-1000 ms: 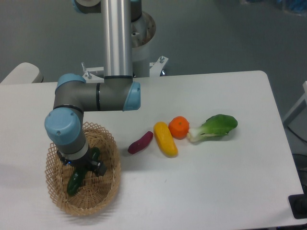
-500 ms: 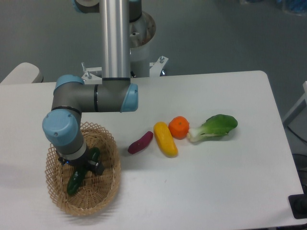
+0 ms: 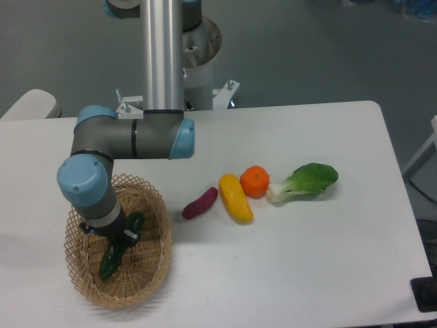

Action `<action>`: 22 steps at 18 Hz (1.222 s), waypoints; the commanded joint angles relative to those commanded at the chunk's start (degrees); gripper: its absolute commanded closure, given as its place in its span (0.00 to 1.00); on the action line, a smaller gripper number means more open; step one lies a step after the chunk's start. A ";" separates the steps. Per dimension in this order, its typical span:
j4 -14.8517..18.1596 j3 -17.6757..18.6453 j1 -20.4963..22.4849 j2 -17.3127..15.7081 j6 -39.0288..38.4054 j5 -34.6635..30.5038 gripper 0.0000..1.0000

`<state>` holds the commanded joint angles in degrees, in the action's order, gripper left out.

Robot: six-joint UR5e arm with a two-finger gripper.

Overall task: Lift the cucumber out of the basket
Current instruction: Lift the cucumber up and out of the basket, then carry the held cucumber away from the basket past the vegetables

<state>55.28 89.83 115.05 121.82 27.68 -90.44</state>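
Note:
The dark green cucumber lies slanted inside the oval wicker basket at the front left of the table. Its upper tip sticks out beside the wrist. My gripper reaches down into the basket over the cucumber's middle. Its dark fingers sit close against the cucumber's sides and look shut on it. The wrist hides most of the fingers and the cucumber's middle. The cucumber still rests low in the basket.
On the white table to the right lie a purple eggplant, a yellow squash, an orange and a bok choy. The arm's upright tube stands behind the basket.
The wrist has shifted slightly left and up. The fingers have drawn in against the cucumber. The cucumber's lower end has shifted slightly to the right.

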 joint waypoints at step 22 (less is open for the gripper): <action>8.52 -10.63 21.08 -6.95 38.47 1.76 0.77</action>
<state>63.81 79.19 136.13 114.87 66.15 -88.68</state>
